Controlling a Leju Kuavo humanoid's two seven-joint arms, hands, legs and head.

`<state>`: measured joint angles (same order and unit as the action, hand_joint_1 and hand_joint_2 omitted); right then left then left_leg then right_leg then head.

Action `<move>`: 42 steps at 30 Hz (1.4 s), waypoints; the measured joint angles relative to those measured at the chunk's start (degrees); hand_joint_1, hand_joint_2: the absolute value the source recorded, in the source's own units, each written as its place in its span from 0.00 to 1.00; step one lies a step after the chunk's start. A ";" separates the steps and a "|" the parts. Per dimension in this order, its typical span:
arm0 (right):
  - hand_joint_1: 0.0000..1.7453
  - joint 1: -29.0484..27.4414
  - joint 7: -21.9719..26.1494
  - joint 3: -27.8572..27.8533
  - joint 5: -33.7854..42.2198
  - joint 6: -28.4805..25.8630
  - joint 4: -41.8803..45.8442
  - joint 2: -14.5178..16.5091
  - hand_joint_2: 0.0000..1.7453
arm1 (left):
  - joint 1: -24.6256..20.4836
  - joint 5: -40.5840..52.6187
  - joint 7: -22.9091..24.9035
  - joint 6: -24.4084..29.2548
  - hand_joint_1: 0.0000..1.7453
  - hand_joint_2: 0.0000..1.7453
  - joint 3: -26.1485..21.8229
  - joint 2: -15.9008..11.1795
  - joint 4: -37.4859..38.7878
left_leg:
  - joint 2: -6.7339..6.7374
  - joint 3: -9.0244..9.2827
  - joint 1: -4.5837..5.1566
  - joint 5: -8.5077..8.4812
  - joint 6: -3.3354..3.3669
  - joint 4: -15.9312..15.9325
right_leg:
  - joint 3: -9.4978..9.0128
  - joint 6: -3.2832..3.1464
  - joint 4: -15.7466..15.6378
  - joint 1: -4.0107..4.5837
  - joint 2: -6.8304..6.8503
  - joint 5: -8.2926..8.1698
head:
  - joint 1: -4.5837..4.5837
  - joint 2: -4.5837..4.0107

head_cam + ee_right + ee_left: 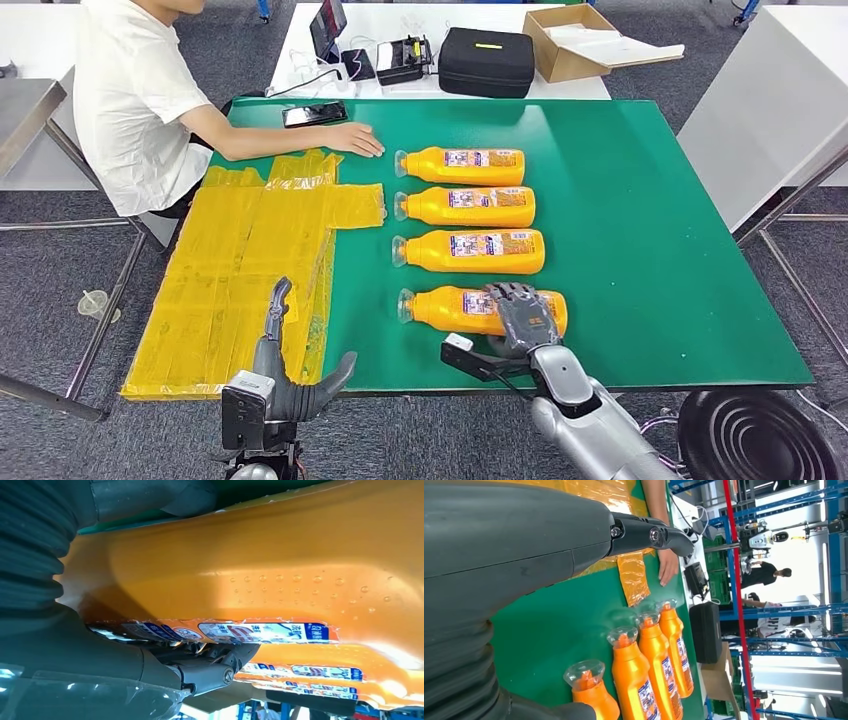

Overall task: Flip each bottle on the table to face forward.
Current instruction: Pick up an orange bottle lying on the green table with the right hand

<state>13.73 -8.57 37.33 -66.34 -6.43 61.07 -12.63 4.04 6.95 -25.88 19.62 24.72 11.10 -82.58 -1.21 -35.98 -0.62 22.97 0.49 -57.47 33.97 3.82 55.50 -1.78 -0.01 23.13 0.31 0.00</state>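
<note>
My right hand (522, 318) lies over the label end of the nearest bottle (450, 309), fingers draped across its body; whether they have closed on it I cannot tell. That bottle lies flat near the surface's (650, 250) front edge, long axis crosswise, cap pointing left. My left hand (295, 375) hangs open, well apart.

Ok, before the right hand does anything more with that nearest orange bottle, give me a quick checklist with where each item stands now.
1. Right hand on the nearest orange plastic bottle: ok, fingers lie over its label end.
2. Firm grip: cannot tell.
3. Gap to the neighbouring orange bottle: ok, apart.
4. Left hand out of the way: ok, open at the table's near edge.
5. Person's hand clear: ok, resting by the far bottle.
6. Green table room on the right: ok.
</note>
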 joint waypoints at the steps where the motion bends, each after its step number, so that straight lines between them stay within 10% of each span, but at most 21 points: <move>1: 1.00 -0.09 0.00 -0.10 0.00 0.00 0.04 0.00 1.00 | 0.00 0.00 0.00 0.00 0.00 1.00 0.00 0.00 0.00 | 0.00 0.02 0.00 0.01 0.00 0.00 | 0.01 0.01 0.00 0.00 0.00 0.01 | 0.00 0.00; 12: 1.00 -2.08 1.38 -2.48 2.50 -0.38 0.21 -0.04 1.00 | 0.00 -0.23 0.02 0.05 0.00 1.00 -0.02 0.00 0.00 | -0.01 0.19 0.00 0.07 0.03 0.00 | -0.02 0.06 -0.03 0.00 0.00 0.06 | 0.00 0.00; 19: 1.00 -3.22 24.13 -7.56 28.50 5.65 1.81 -0.12 1.00 | -0.84 -4.57 -1.45 -3.94 0.00 1.00 0.00 -0.02 0.73 | 0.85 1.23 -0.01 0.87 -0.04 0.05 | -0.90 -0.17 -0.27 0.07 -0.81 0.26 | -0.03 0.00; 25: 1.00 -5.76 31.23 -10.10 38.34 8.41 6.07 1.92 1.00 | -1.60 -11.82 -0.29 -8.62 0.00 1.00 -0.04 -0.01 1.74 | 1.01 1.27 -0.04 0.62 -0.04 0.04 | -1.18 -0.14 -0.26 0.13 -1.01 0.07 | -0.01 0.00; 42: 1.00 -5.99 33.35 -12.10 47.09 8.13 11.16 6.08 1.00 | -2.58 -24.24 4.37 -14.74 0.00 1.00 0.57 -0.37 4.73 | 0.68 0.40 -0.02 0.50 0.03 0.02 | -0.59 -0.02 -0.22 0.03 -0.68 0.11 | 0.00 0.00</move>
<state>7.74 24.78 25.22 -19.25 1.70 72.24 -6.56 1.46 -17.29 -21.51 4.87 25.29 10.73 -77.84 -0.53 -35.58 -0.64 23.47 0.53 -57.46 33.38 3.80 55.27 -1.75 -0.69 23.24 0.31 0.00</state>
